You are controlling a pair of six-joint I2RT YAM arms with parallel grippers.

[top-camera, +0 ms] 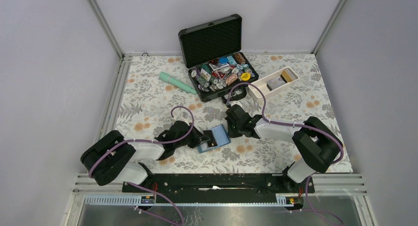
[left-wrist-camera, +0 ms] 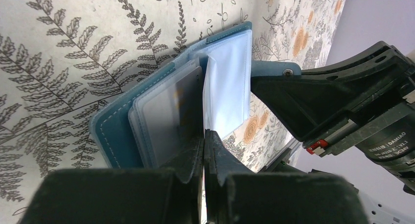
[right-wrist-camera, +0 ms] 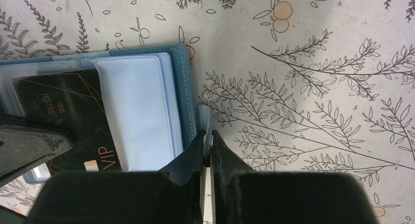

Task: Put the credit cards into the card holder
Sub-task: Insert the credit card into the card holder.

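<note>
The left gripper (left-wrist-camera: 204, 136) has its jaws fully closed, nipping the lower edge of one clear sleeve of the card holder (left-wrist-camera: 115, 131). The holder lies spread open on the flower-patterned table (top-camera: 148, 102). The right gripper (right-wrist-camera: 208, 138) is likewise closed, pinching the holder's small teal strap (the one bearing the snap stud) on the opposite side. A black card (right-wrist-camera: 63, 111) marked VIP lies among the sleeves. The holder sits between the two arms, near the table's front edge. Behind it are a white tray (top-camera: 256, 88) containing a gold card (top-camera: 277, 81), and an open black case (top-camera: 212, 38).
</note>
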